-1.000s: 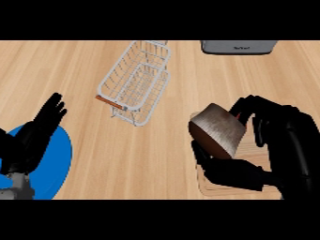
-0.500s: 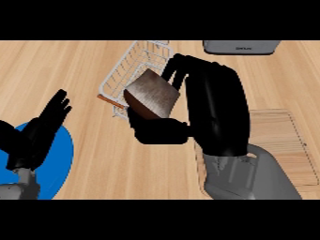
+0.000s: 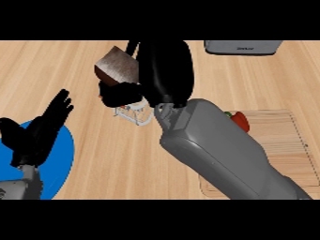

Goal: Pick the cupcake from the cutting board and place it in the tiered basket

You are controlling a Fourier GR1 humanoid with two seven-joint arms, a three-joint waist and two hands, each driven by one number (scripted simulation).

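Observation:
My right hand [image 3: 159, 70] is shut on the cupcake [image 3: 118, 67], a brown cake with a pale ribbed wrapper, tilted on its side. Hand and cake hang over the white wire tiered basket [image 3: 136, 114], which is almost wholly hidden beneath them; only a bit of its near rim shows. The wooden cutting board [image 3: 280, 140] lies at the right, partly covered by my grey right forearm. My left hand [image 3: 41, 129] rests open at the lower left, fingers up, over the blue plate [image 3: 62, 159].
A red item [image 3: 240, 120] peeks out on the cutting board beside my forearm. A grey appliance [image 3: 244, 47] stands at the counter's back right. Bare wooden counter stretches along the left and back.
My right hand has carried the cupcake from above the cutting board leftward and farther back, until it is over the basket. The left hand has hardly moved.

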